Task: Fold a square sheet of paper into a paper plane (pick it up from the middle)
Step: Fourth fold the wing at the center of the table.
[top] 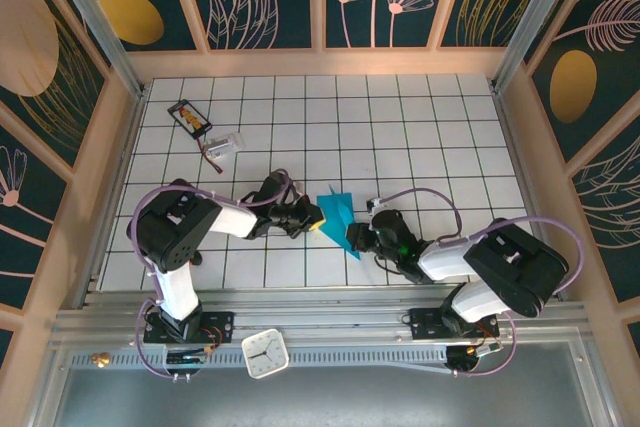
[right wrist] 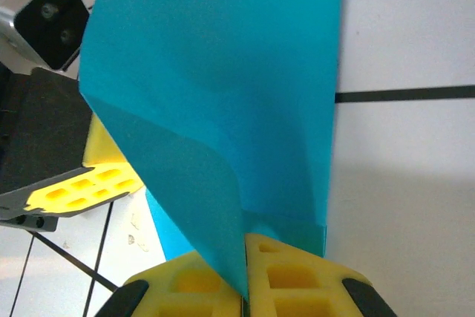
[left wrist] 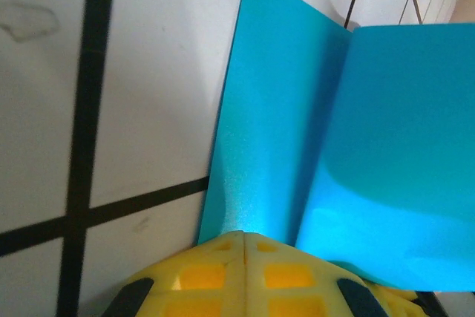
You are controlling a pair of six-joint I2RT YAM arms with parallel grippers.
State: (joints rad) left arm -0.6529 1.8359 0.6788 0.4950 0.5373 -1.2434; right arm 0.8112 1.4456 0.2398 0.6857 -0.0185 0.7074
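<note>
The left gripper (left wrist: 241,239) is shut, empty, over and the right gripper (right wrist: 245,261) loosely holds the thin teal-blue square sheet of paper (top: 335,212), part-folded between them. If you move the right arm unevenly, you risk tearing it or losing grip.

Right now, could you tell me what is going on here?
One teal sheet of paper is held by the right gripper near the front of the table. The left gripper is shut, empty, over the sheet by one edge, the right gripper holds the other side. The sheet is creased and partly folded, not yet a plane.
</note>
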